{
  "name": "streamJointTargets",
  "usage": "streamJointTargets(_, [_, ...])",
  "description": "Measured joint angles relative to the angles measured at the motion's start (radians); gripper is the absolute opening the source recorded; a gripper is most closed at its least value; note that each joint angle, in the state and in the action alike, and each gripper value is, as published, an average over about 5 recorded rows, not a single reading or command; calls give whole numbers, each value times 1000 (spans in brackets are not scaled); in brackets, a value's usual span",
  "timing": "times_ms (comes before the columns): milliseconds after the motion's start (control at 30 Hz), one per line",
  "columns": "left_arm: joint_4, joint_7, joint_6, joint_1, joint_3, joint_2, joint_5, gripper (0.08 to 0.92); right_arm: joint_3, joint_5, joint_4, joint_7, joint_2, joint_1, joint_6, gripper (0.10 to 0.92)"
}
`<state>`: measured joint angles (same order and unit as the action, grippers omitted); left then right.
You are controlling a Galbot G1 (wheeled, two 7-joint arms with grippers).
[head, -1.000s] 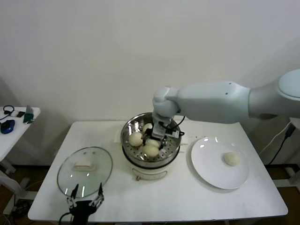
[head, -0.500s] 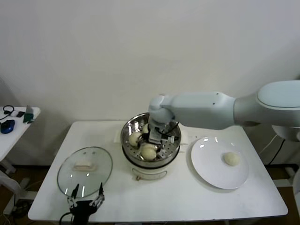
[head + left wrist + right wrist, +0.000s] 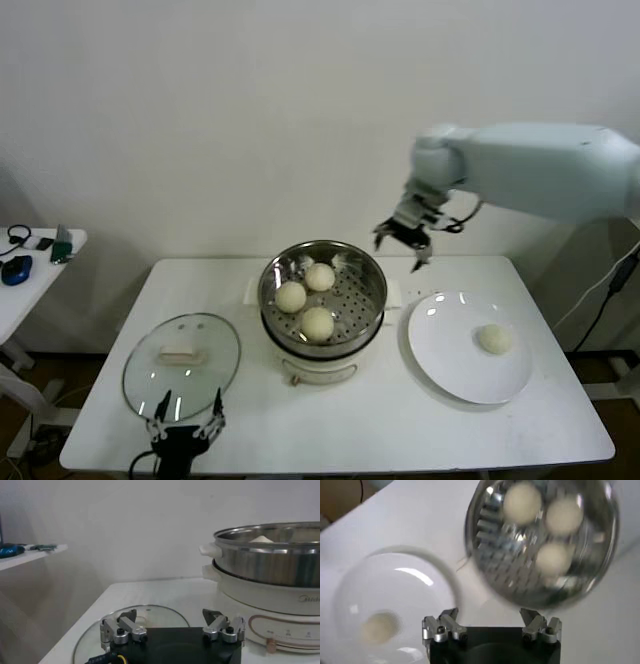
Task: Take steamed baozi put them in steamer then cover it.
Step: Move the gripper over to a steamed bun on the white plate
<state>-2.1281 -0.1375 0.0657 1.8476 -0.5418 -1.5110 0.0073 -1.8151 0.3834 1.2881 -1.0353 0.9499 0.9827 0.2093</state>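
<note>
My table [image 3: 330, 420] is white, with the wall close behind it and its near edge just under my left side. Between the steamer [image 3: 323, 300] and the near edge there is bare tabletop, and another bare strip lies between the steamer and the white plate [image 3: 440, 355] to its right.

The steamer stands at the middle of the table, uncovered. Three steamed baozi [image 3: 318, 322] rest on its perforated tray: one at the front, one at the left [image 3: 290, 296], one toward the back [image 3: 320, 276]. The fourth bun [image 3: 494, 338] lies alone on the plate, right of its centre. The glass lid [image 3: 181, 365] lies flat on the table left of the steamer, well apart from it.

My right gripper [image 3: 403, 240] hangs in the air above the table's back edge, between steamer and plate, higher than both. Its fingers [image 3: 447, 625] are spread wide and grip nothing; from the wrist I look down on the pot [image 3: 540, 540] and the plate [image 3: 395, 600] together.

My left gripper [image 3: 183, 428] sits low at the near edge, just in front of the lid, fingers [image 3: 122, 630] spread apart and empty
</note>
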Motion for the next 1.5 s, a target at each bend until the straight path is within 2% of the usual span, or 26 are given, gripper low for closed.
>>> streamJointTargets(267, [12,3,0,-5,0,-8,4,823,58,-66,-14,-2,-264,-126,-142,823])
streamJointTargets(533, [24,4,-2,1,1,-16,14,823,303,-182,-57,23,-383,-440,-228,823])
streamJointTargets(767, [28,3,-6,7,-1,-19,19,823,473,-260,-136,43,-383,-635,-251,823])
streamJointTargets(1200, [34,3,-7,10,-4,-20,19,823,603,-307,-293,63,-285,-794,-253,822])
streamJointTargets(1500, [37,3,-3,2,1,-19,18,823,626,-301,-335,69,-246,-812,-255,717])
